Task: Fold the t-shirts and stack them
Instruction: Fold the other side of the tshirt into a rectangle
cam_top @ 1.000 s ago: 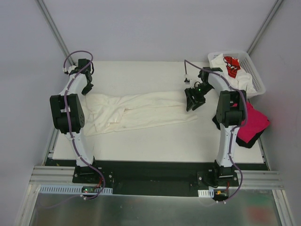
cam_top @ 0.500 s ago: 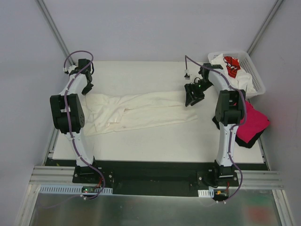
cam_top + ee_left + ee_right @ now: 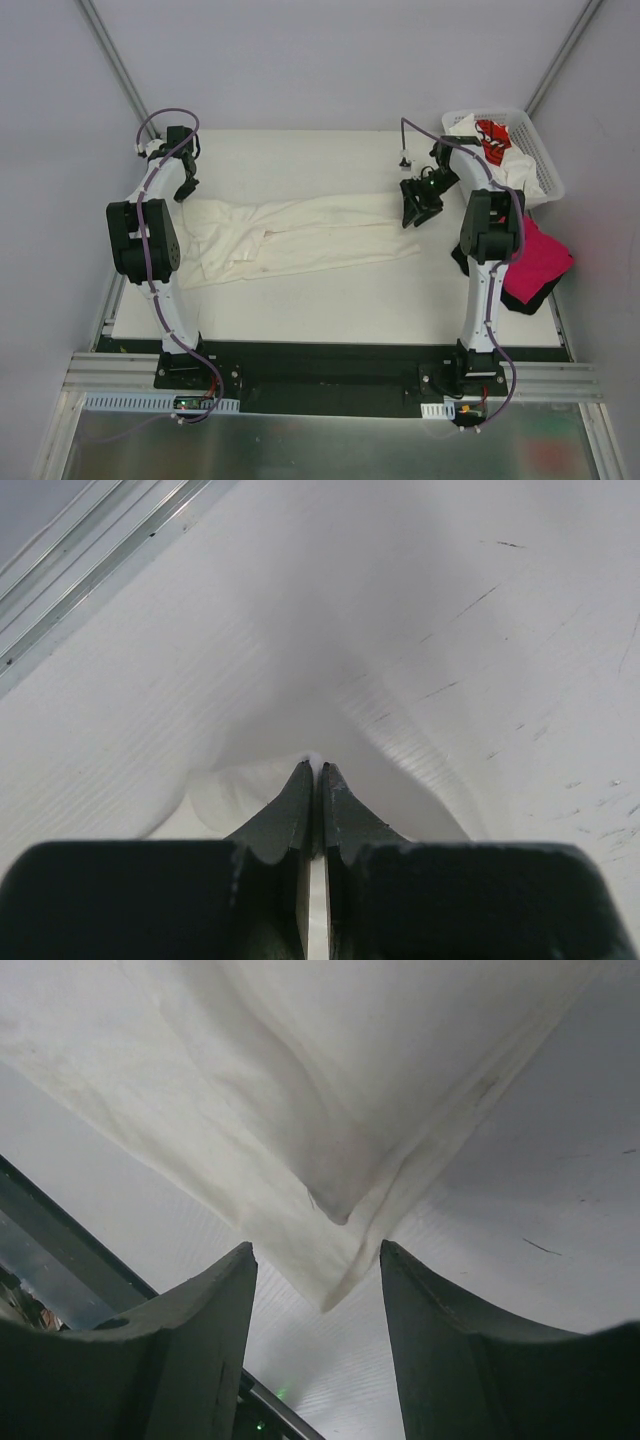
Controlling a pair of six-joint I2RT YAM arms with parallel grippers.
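A cream t-shirt (image 3: 300, 235) lies pulled out long and rumpled across the middle of the white worktop (image 3: 330, 300), running from 9 o'clock towards 3 o'clock. The left gripper (image 3: 186, 192) is down at the shirt's 9 o'clock end, touching the cloth there. The right gripper (image 3: 415, 212) is over the opposite end, right at the cloth's edge; whether it touches is hard to tell from up here. At the 2 o'clock corner sits a white lattice basket (image 3: 548, 175) holding crumpled pale cloth and a white t-shirt with red print (image 3: 492, 137). Just at 6 o'clock of the basket, a magenta-pink t-shirt (image 3: 540, 255) lies on black cloth (image 3: 520, 303), overhanging the worktop's 3 o'clock edge.
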